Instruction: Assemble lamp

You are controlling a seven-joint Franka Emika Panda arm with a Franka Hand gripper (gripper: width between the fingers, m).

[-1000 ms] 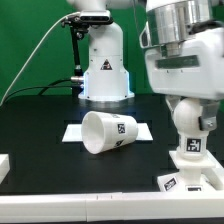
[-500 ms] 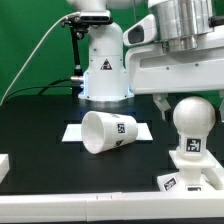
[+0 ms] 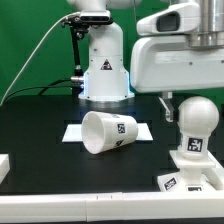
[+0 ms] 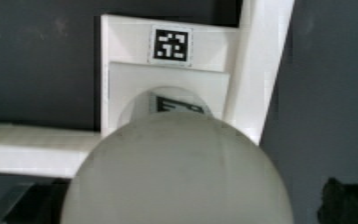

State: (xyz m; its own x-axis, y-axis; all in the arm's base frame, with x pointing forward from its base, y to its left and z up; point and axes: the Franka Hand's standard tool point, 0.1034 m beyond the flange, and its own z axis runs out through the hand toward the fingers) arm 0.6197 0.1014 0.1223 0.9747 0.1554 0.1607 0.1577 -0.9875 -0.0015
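Note:
The round bulb (image 3: pixel 197 115) stands upright on its neck in the blocky white base (image 3: pixel 190 178) at the exterior view's right. My gripper (image 3: pixel 194 104) hangs over the bulb's top. It is open, and one dark finger (image 3: pixel 168 107) shows beside the bulb without touching it. In the wrist view the bulb (image 4: pixel 176 165) fills the space between the two dark fingers (image 4: pixel 345 203), with a gap showing only on the right side, and my gripper (image 4: pixel 179 208) is open over the tagged base (image 4: pixel 171 60). The tapered shade (image 3: pixel 108 133) lies on its side on the marker board (image 3: pixel 72 132).
The arm's white pedestal (image 3: pixel 104 70) stands at the back behind the shade, with a cable running toward the exterior view's left. A white block (image 3: pixel 3 166) sits at the table's left edge. Black tabletop lies between the shade and the base.
My gripper has turned above the bulb, uncovering the whole ball. The bulb stays upright on the base. The shade has not moved.

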